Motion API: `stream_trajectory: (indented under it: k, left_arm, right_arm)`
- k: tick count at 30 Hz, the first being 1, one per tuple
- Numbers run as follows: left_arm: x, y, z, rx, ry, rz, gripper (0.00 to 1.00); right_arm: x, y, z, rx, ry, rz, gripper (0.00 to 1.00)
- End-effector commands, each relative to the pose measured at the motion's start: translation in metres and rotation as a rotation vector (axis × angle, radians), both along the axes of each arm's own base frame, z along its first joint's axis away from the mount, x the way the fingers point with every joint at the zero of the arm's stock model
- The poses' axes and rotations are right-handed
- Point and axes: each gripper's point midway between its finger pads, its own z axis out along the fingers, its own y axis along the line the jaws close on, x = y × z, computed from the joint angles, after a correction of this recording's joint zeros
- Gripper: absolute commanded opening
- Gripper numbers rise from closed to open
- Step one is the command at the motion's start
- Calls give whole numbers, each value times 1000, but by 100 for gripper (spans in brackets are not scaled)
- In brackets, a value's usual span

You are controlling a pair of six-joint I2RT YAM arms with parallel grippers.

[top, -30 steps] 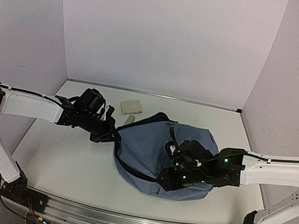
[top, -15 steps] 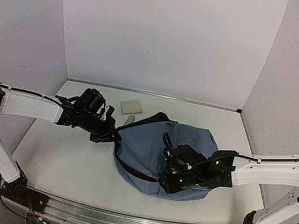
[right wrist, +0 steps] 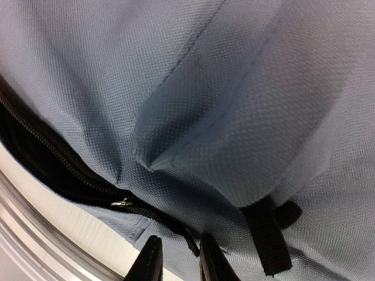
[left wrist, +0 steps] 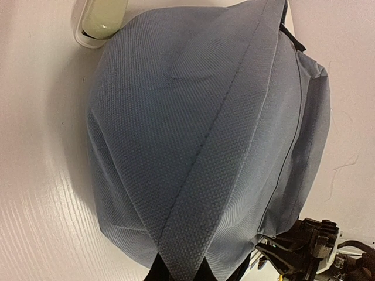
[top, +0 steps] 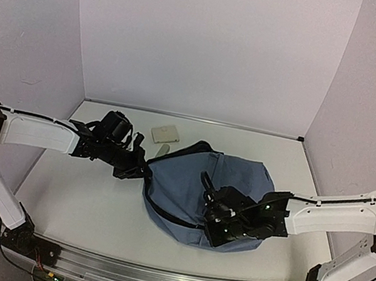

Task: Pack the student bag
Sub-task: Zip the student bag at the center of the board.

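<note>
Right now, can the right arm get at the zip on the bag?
Probably yes. The right gripper is down at the near edge of the bag. In the right wrist view the metal zip pull lies just beside its fingertips, with nothing between them.

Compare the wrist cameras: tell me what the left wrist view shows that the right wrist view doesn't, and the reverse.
Only the left wrist view: the bag's whole bulging body, a pale rounded thing at its far edge, and the black end of the right arm beside the bag.

Only the right wrist view: the zip with a dark gap along it, its metal pull, a black strap, and the right gripper, fingers close together at the zip's end.

Both: the bag's grey-blue fabric and some white table.
</note>
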Motion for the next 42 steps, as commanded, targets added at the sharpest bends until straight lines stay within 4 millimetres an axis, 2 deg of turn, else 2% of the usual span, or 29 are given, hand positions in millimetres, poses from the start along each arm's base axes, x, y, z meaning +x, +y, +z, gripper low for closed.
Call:
stream_trajectory:
  k: [1,4,10,16,26,31,37,42]
  left_arm:
    - [14,-9,26,-46,-61,-9,0]
    - [14,-8,23,-34,-59,-10,0]
    - [16,-5,16,9,-64,-7,0]
    - [18,-10,12,13,-69,-43,0]
    - [13,-25,4,-51,-40,-95,0]
    - [10,-27,5,-65,-40,-100,0]
    - [7,-26,2,-61,-37,-95,0]
    - [7,-24,1,-54,-39,-85,0]
  right_arm:
    - [7,5,2,0,-29,0,10]
    - [5,14,14,45,-18,20,0]
    - [-5,35,49,196,22,57,0]
    - [-21,75,71,377,104,147,0]
    - [-13,125,77,482,140,167,0]
    - [-6,143,80,516,128,167,0]
    - [2,170,94,599,107,176,0]
    - [6,188,92,596,87,189,0]
